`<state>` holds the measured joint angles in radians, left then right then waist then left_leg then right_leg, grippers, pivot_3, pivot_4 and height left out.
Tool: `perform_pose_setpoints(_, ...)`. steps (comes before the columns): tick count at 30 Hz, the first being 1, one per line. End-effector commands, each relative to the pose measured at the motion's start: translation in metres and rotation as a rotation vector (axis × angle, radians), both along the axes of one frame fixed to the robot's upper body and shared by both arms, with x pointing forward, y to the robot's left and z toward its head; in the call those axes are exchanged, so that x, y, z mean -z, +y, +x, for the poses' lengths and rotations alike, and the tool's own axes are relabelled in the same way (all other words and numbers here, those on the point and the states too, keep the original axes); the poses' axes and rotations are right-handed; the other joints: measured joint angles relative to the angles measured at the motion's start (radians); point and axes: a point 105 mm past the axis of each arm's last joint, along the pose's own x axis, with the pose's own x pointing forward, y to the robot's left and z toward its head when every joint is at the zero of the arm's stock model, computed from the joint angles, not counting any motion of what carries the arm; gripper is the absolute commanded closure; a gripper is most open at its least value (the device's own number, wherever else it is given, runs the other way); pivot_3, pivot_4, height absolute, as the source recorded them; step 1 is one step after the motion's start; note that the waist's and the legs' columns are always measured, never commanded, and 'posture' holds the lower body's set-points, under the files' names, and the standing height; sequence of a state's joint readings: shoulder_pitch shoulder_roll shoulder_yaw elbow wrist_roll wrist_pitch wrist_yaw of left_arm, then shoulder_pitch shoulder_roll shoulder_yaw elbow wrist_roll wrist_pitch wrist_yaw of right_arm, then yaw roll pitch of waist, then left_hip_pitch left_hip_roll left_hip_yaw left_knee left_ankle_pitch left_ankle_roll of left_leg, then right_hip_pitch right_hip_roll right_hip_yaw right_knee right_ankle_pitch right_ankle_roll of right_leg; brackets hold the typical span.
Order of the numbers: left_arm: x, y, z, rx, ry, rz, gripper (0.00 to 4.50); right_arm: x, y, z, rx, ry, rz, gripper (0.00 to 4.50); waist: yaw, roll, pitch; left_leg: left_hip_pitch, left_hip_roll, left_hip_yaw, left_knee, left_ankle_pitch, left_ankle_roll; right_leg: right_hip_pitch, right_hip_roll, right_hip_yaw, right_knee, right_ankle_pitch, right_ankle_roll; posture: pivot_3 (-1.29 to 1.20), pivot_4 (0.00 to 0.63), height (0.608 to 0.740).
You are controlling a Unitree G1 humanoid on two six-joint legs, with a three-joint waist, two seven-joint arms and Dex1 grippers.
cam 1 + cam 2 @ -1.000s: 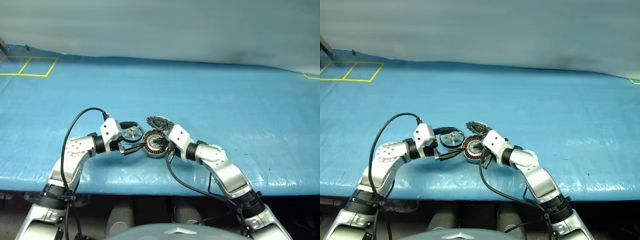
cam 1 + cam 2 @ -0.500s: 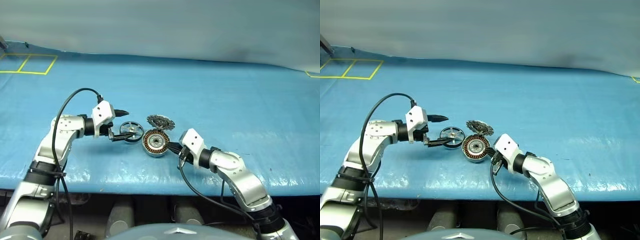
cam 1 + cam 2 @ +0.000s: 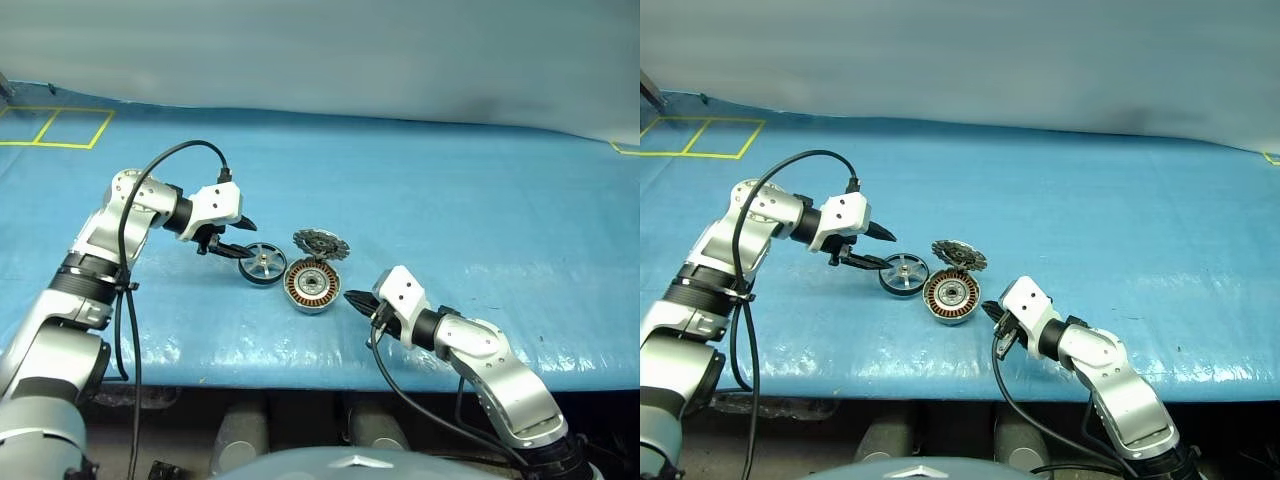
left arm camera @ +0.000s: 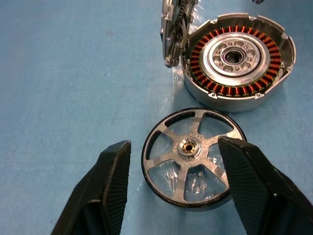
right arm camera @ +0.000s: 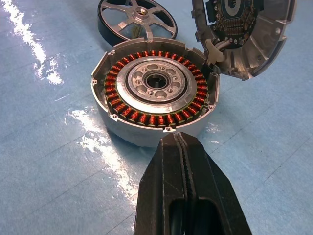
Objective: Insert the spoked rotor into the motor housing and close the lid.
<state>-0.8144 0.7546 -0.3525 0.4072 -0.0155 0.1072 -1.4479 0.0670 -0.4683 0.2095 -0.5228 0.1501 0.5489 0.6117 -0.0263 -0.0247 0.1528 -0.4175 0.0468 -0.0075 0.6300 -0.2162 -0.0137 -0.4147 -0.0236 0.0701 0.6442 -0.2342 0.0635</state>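
The spoked rotor (image 4: 193, 157) lies flat on the blue table, just left of the motor housing (image 3: 310, 285). The housing sits open side up, its copper windings (image 5: 146, 119) showing around a silver hub. Against the housing's far edge the lid (image 3: 320, 243) leans tilted on its rim. My left gripper (image 3: 243, 240) hangs open over the rotor's left side, pointing down at it, with one finger (image 4: 110, 191) on each side and no contact that I can see. On the housing's near right, my right gripper (image 5: 178, 142) is shut, empty and a short gap away.
The blue cloth-covered table (image 3: 480, 200) stretches wide behind and to the right of the parts, and its front edge runs close below them. Yellow tape squares (image 3: 60, 128) mark the far left corner. Black cables loop from both wrists.
My left arm has lifted and swung outward, so its gripper now points down at the rotor with narrower jaws. My right gripper has drawn back from the housing toward the front edge.
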Motion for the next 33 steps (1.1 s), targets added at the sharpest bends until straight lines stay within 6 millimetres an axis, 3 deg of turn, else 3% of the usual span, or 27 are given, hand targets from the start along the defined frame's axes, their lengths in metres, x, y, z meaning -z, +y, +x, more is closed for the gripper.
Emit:
perform_pose_setpoints(1,-0.01,-0.001,0.002,0.078,-0.009,0.069,1.55,-0.011,0.004,-0.002,-0.002,-0.046,0.028,4.5,0.001,0.0,0.0,0.0,0.0,0.0,0.0,0.0,0.0,0.0,0.0,0.0,0.0,0.0,0.0,0.0,0.15,0.74)
perform_pose_setpoints(9,-0.017,-0.015,0.014,0.17,-0.005,0.12,1.55,-0.008,0.007,-0.003,0.019,-0.05,0.037,4.5,0.003,0.0,0.0,-0.001,0.0,-0.001,0.003,0.0,0.0,0.0,0.0,0.0,0.001,0.0,0.001,0.0,0.15,0.74)
perform_pose_setpoints(23,0.008,-0.018,0.021,0.242,0.008,0.248,1.55,-0.009,0.008,-0.006,0.039,-0.058,0.044,4.5,0.002,0.0,0.0,-0.008,0.0,-0.003,0.02,-0.002,0.004,0.0,0.001,0.0,0.005,0.003,0.005,0.0,0.15,0.74)
perform_pose_setpoints(33,-0.011,-0.023,0.029,0.297,-0.047,0.355,1.55,-0.016,0.013,-0.001,-0.011,-0.073,0.044,4.5,0.004,0.0,0.0,-0.011,-0.001,-0.004,0.025,-0.002,0.004,0.0,0.001,0.0,0.006,0.004,0.007,0.0,0.15,0.74)
